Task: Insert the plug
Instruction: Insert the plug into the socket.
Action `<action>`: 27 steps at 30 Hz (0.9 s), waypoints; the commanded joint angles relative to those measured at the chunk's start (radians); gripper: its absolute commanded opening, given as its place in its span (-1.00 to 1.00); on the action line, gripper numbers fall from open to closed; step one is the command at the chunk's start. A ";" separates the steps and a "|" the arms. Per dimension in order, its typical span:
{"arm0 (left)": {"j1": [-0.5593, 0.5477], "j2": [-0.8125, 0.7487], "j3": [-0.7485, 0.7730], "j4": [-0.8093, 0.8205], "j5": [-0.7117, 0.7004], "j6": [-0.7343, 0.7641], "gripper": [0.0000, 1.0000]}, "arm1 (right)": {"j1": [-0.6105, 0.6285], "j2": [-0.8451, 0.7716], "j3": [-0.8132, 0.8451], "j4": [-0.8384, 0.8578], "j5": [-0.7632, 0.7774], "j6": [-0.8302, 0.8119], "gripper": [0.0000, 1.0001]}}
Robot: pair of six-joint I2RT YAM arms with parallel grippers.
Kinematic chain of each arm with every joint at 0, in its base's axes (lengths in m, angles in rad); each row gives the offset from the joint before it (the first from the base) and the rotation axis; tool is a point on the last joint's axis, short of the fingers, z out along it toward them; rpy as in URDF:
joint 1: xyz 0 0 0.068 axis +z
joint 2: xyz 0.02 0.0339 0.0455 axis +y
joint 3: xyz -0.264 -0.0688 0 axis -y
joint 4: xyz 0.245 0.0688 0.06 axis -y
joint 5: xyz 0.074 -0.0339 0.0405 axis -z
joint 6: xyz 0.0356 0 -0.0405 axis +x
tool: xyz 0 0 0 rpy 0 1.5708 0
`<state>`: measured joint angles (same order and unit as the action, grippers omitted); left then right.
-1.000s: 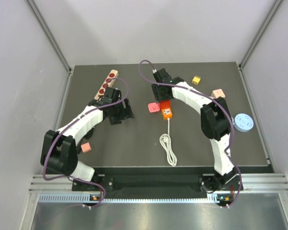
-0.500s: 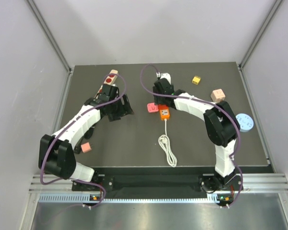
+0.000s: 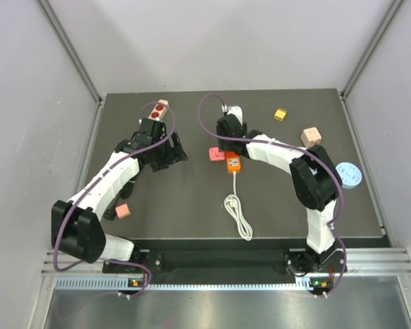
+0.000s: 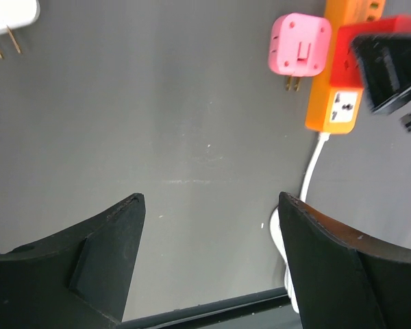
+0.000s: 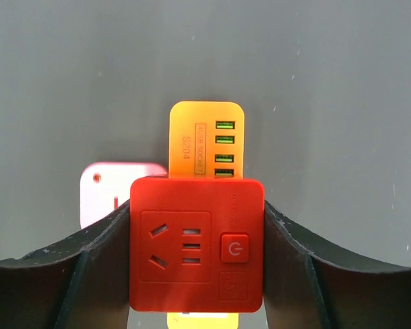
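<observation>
The red plug [image 5: 196,243] is a squarish block with a socket face and a power button. My right gripper [image 5: 196,226] is opening at its two sides, directly over the orange power strip [image 5: 205,140]. The strip shows beyond the plug at both ends, and I cannot tell if the plug is pressed in. In the top view the right gripper [image 3: 228,149] hides the plug above the strip [image 3: 233,163]. The left wrist view shows the plug [image 4: 344,58] on the strip [image 4: 335,110]. My left gripper [image 3: 172,152] is open and empty, left of the strip; it also shows in the left wrist view [image 4: 212,205].
A pink adapter [image 3: 213,154] lies against the strip's left side. The strip's white cord [image 3: 238,209] coils toward the near edge. A white adapter [image 3: 235,110], a yellow cube [image 3: 280,114], a peach cube [image 3: 310,136], a blue disc [image 3: 348,175], a wooden bar [image 3: 162,110] and a small pink block [image 3: 123,210] lie around.
The right gripper has turned slightly in place. The left arm has risen a little, still left of the strip.
</observation>
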<state>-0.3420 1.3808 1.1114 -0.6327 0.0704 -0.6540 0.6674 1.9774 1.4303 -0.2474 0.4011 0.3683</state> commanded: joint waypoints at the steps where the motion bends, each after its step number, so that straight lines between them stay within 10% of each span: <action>1: 0.005 -0.034 0.051 -0.002 -0.003 -0.002 0.66 | 0.038 0.032 0.031 -0.320 -0.088 -0.011 0.31; 16: 0.008 -0.089 0.053 -0.018 -0.018 0.013 0.66 | -0.008 -0.046 0.300 -0.483 -0.024 -0.129 0.64; 22: 0.011 -0.097 0.042 0.008 -0.014 0.025 0.66 | -0.012 -0.078 0.372 -0.503 -0.070 -0.143 0.02; 27: 0.015 -0.081 0.033 0.021 0.003 0.028 0.66 | -0.015 -0.022 0.432 -0.533 -0.088 -0.147 -0.11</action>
<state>-0.3344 1.3159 1.1313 -0.6445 0.0635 -0.6468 0.6609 1.9720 1.8027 -0.7570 0.3321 0.2344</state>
